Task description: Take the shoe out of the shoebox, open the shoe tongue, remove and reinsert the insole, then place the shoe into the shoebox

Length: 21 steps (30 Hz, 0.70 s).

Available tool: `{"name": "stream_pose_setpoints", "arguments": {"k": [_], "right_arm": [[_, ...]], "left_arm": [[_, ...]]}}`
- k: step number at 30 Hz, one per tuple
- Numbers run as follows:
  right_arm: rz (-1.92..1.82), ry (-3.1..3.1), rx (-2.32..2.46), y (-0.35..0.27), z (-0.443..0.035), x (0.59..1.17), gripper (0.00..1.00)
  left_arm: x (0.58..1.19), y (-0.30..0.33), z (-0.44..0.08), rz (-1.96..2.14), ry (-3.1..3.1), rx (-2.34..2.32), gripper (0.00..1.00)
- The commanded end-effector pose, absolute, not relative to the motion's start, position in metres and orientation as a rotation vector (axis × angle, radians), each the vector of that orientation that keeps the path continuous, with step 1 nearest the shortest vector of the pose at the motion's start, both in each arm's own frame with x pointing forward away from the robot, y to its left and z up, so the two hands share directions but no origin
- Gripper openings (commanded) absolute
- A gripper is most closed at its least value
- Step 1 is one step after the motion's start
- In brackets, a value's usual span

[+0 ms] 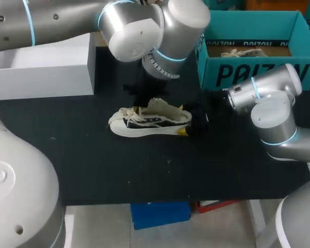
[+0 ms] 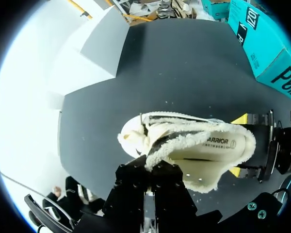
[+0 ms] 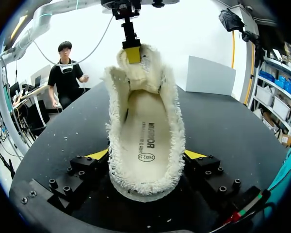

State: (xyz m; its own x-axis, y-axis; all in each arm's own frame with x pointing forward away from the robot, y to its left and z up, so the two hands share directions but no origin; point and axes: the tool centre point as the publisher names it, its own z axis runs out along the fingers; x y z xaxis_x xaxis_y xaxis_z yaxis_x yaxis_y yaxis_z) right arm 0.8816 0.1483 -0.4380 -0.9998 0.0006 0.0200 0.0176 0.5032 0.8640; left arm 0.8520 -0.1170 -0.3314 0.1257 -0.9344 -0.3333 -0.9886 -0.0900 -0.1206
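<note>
A cream and black shoe with frayed edges lies on its sole on the black table, toe towards the left. My right gripper holds its heel, one yellow-tipped finger pressed against each side. From above, my left gripper is shut on the tongue and holds it pulled up and forward. The shoe mouth is wide open, and the printed insole lies flat inside. In the left wrist view the tongue edge meets the dark fingers, and the right gripper straddles the heel.
The teal shoebox stands at the back right with another shoe inside it. A white box sits at the back left. Bare black tabletop lies in front of the shoe.
</note>
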Motion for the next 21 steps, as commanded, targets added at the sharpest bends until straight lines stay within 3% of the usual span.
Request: {"name": "stream_pose_setpoints", "arguments": {"k": [1, 21], "right_arm": [[-1.554, -2.710, -0.019, 0.150, -0.440, 0.883, 0.00], [-1.554, -2.710, -0.019, 0.150, -0.440, 0.883, 0.00]], "left_arm": [[0.849, -0.102, -0.330, 0.062, 1.949, -2.186, 0.00], [0.845, -0.082, -0.351, 0.035, 1.913, -2.286, 0.00]]}}
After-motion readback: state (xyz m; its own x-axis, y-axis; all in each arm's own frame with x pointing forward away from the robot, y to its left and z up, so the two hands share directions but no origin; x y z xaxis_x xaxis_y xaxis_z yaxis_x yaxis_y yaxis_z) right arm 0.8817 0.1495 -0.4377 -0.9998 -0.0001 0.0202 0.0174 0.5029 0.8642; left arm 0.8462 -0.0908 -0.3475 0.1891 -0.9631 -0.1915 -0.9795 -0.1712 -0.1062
